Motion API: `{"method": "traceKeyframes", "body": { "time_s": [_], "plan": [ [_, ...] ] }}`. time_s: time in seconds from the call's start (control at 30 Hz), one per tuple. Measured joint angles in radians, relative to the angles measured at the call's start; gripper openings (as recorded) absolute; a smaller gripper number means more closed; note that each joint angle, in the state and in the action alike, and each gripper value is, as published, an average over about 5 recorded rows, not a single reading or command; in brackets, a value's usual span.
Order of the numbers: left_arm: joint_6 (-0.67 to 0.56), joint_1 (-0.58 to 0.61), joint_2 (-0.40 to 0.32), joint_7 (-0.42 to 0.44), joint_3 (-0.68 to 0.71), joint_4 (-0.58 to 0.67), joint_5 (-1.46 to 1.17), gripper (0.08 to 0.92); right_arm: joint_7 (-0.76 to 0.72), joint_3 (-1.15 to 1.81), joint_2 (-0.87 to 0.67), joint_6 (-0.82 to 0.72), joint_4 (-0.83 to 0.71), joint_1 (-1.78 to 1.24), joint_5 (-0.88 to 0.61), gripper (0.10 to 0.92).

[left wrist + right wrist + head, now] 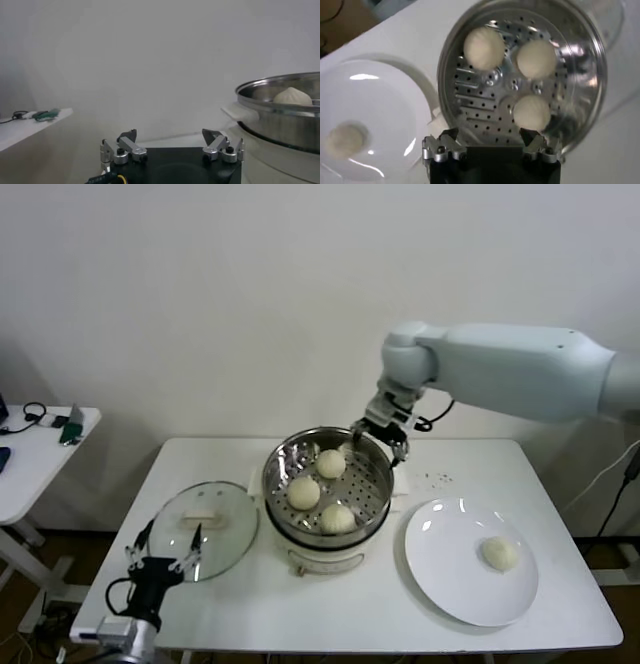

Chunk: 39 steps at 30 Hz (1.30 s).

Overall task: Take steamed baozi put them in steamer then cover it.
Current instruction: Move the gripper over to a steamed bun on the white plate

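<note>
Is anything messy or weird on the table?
Nothing looks spilled or broken. Three baozi sit in the steamer, one baozi waits on the white plate, and the cover lies flat beside the steamer. Only some tiny dark specks near the plate look a bit odd.

1. A white counter (250, 604) is being seen in the head view, standing against a plain pale wall (200, 304).
2. A round white plate (450, 579) is resting on the right part of the counter, lying flat.
3. A few small dark specks (437, 479) are being shown on the counter behind the plate.
4. A second white side table (30, 459) is being seen at the far left, apart from the counter.
5. A dark cable (32, 412) and a small green-and-grey object (70, 424) are lying on that side table; what the object is cannot be told.
</note>
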<state>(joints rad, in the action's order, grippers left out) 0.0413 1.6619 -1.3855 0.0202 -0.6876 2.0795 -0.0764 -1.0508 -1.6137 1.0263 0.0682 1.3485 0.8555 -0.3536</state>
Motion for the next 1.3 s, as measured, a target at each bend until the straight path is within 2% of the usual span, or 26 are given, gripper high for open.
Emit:
{"method": "traceKeyframes", "body": {
  "time_s": [0.23,0.57,0.9,1.3],
  "plan": [
    [0.002,-0.005,0.002,0.0,0.007,0.0,0.01,0.823,0.061,-0.032,-0.143,-0.154,0.045,0.009,-0.054,0.823],
    [0.005,0.002,-0.004,-0.002,0.007,0.008,0.019,0.823,0.09,0.005,-0.358,-0.287,0.099,-0.091,-0.03,0.823],
    [0.008,0.014,-0.012,-0.005,0.002,0.014,0.03,0.823,0.06,0.146,-0.506,-0.315,0.089,-0.318,0.081,0.823],
    [0.01,0.026,-0.016,-0.007,-0.006,0.014,0.033,0.823,0.044,0.348,-0.555,-0.307,0.024,-0.588,0.21,0.823]
  ]
}}
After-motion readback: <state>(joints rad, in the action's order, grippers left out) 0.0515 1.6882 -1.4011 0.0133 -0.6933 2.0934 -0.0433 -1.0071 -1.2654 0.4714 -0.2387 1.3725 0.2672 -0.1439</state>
